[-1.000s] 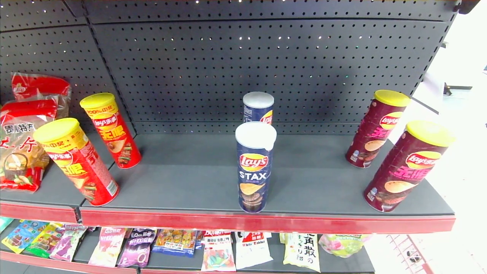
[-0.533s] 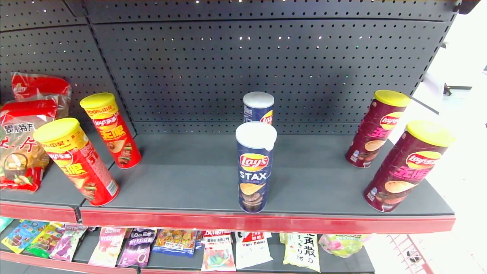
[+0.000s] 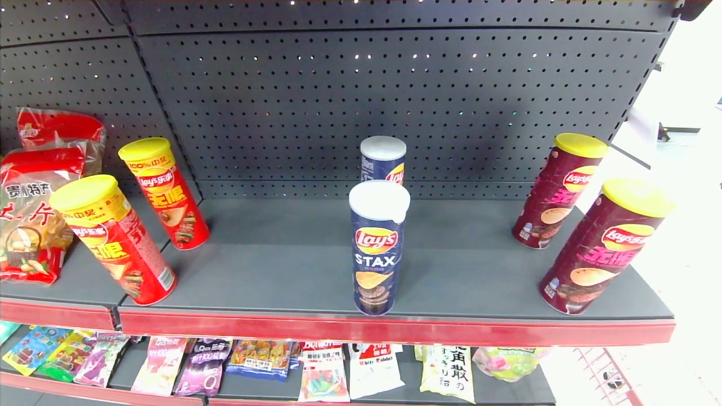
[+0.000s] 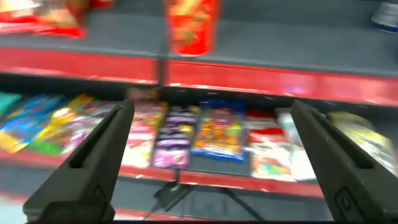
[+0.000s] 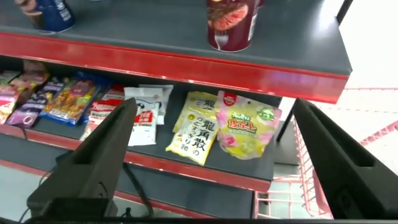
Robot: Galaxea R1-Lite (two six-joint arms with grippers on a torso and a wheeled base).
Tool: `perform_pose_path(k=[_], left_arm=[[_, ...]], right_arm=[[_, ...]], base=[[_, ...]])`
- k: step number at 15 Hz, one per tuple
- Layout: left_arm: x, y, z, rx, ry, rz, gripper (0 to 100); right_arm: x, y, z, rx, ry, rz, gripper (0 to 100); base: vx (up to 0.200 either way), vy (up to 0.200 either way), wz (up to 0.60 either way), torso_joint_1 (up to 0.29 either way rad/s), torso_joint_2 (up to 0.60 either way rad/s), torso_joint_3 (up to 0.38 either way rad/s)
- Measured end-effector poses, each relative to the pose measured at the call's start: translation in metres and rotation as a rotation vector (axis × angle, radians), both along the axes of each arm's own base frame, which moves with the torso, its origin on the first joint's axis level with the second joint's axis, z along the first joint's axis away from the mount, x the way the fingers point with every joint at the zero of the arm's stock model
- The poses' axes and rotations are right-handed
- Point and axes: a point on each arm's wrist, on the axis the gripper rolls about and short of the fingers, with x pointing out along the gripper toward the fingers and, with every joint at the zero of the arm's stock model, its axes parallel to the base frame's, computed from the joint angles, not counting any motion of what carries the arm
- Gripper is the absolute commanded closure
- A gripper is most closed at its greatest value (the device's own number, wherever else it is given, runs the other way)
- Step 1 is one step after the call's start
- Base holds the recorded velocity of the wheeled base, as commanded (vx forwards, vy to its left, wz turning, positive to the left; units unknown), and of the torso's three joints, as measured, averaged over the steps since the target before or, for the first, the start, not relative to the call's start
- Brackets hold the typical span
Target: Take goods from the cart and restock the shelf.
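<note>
On the grey shelf stand two red cans at the left, two blue cans in the middle and two maroon cans at the right. My left gripper is open and holds nothing, in front of the lower shelf's snack packets, below a red can. My right gripper is open with nothing between its fingers, before the lower shelf, under a maroon can. A pink cart frame shows beside the shelf.
Red snack bags fill the shelf's far left. Packets lie in a row on the lower shelf. The red front lip edges the can shelf. Bare shelf lies between the can groups.
</note>
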Motion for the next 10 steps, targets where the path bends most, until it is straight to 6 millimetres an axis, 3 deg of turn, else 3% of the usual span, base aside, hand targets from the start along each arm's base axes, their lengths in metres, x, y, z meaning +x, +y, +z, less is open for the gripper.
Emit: perform_pose_path(k=[2,10], left_arm=[[-0.0006,0.001,-0.0002,0.011,-0.005,-0.068,0],[-0.0041,0.002,-0.0094,0.03,-0.089,-0.037,0]], right_arm=[[0.0003,0.0005,0.0001,-0.001,0.005,-0.03,0],[-0.0036,0.0031,-0.001,0.004,-0.041,-0.212,0]], base=[[0.0,0.0,0.0,0.0,0.0,0.0],[0.0,0.0,0.0,0.0,0.0,0.0]])
